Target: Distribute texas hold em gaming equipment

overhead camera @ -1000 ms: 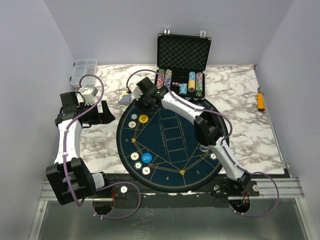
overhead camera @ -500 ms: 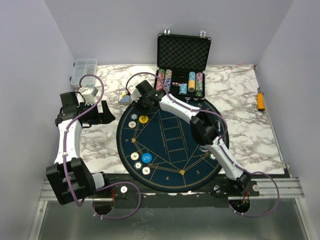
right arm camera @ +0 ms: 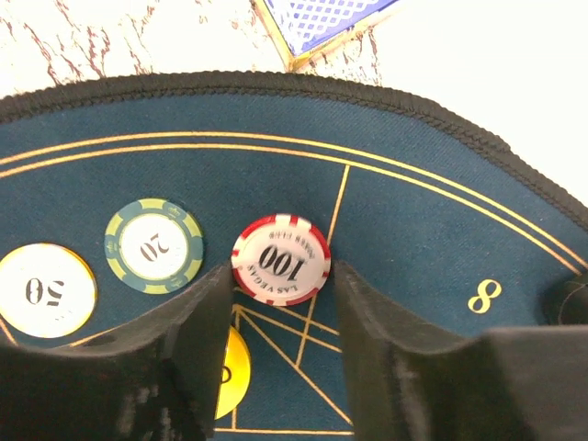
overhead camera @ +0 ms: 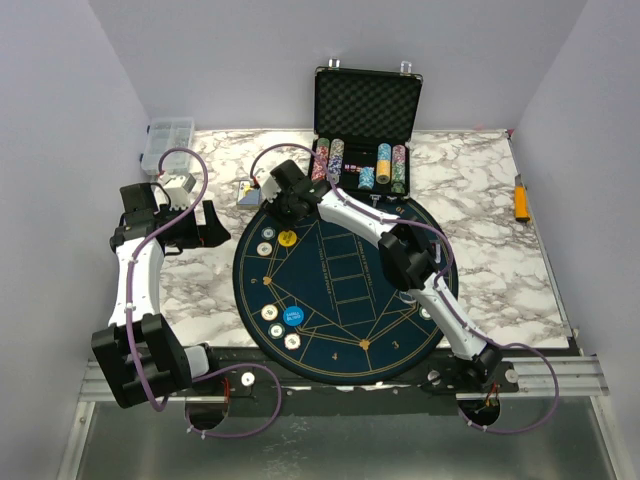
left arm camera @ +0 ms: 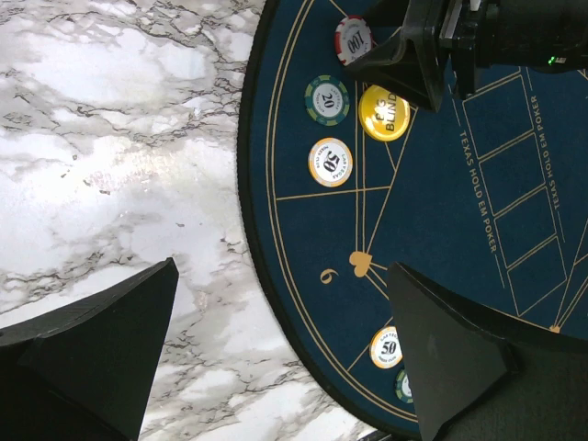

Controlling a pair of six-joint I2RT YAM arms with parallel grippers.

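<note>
My right gripper (right arm camera: 280, 276) is open, low over the far left part of the round blue mat (overhead camera: 340, 290). Its fingertips flank a red and white 100 chip (right arm camera: 280, 259) lying flat on the mat, which also shows in the left wrist view (left arm camera: 354, 39). Beside it lie a green 20 chip (right arm camera: 153, 244), a cream 50 chip (right arm camera: 41, 289) and a yellow disc (left arm camera: 384, 112). A blue disc (overhead camera: 291, 317) and cream chips (overhead camera: 270, 312) lie at the mat's near left. A blue-backed card deck (right arm camera: 317, 23) sits just off the mat. My left gripper (left arm camera: 282, 269) is open and empty over the marble.
An open black case (overhead camera: 366, 105) with several chip stacks stands at the back centre. A clear compartment box (overhead camera: 168, 143) is at the back left. A yellow tool (overhead camera: 521, 198) lies at the right edge. The marble table (overhead camera: 490, 250) surrounds the mat.
My right wrist has shifted slightly left, toward the mat's far left edge. The left arm has not moved.
</note>
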